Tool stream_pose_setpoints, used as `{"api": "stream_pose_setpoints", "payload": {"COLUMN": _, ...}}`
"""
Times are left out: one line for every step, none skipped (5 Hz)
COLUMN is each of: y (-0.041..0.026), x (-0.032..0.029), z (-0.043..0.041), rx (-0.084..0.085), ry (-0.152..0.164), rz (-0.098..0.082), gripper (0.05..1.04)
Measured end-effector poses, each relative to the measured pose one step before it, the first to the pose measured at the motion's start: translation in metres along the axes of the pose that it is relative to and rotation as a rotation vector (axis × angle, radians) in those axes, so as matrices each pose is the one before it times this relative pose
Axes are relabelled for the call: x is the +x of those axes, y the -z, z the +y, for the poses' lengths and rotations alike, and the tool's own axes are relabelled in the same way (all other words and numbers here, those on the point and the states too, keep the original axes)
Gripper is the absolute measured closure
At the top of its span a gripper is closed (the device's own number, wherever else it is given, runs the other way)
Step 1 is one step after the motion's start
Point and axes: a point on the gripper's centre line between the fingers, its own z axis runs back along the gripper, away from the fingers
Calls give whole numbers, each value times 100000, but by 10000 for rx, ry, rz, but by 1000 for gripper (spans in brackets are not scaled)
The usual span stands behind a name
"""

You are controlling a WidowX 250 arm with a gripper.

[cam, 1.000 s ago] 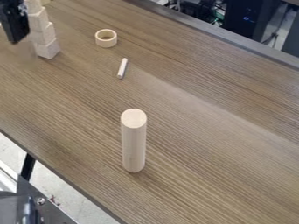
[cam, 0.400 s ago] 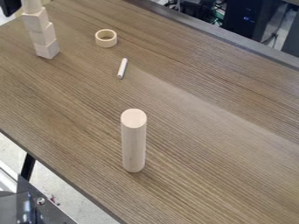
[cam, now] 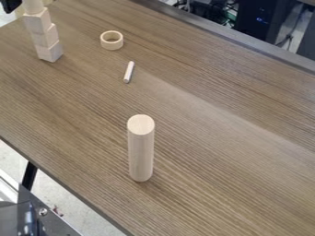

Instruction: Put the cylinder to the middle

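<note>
Camera view: the tall wooden cylinder (cam: 141, 152) stands upright on the table (cam: 227, 143), in the lower middle of what I see, toward the near edge. The black gripper (cam: 9, 4) is at the top left corner, well apart from it, beside the upper end of the stacked wooden blocks (cam: 45, 35). I can't tell from here whether its jaws are wide or narrow, or whether they hold anything.

There is also a pale round piece (cam: 33, 6) on the stack, so "cylinder" could mean that one; I take the tall one as the likelier target. If so, I judge the step in hand to be the approach, with the placing still to do.

I'd lift clear of the stack before swinging across, since a brush could topple it. Then I'd make sure the jaws are wide, come down over the cylinder in line with its axis, and close evenly around its upper part; a sideways nudge could tip something this slim. I'd raise it just off the surface, carry it slowly toward the table's middle, short of the thin rod (cam: 128, 72) and the ring (cam: 112, 45), and let go only once its base sits flat.
</note>
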Motion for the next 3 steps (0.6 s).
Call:
{"api": "stream_pose_setpoints", "payload": {"y": -295, "x": 855, "z": -82, "rx": 54, "ry": 109, "rz": -216, "gripper": 84}}
{"api": "stream_pose_setpoints", "payload": {"y": 573, "x": 753, "z": -281, "rx": -92, "ry": 72, "rz": 33, "gripper": 84}}
{"api": "stream_pose_setpoints", "payload": {"y": 322, "x": 906, "z": 78, "rx": 26, "ry": -32, "rz": -75, "gripper": 84}}
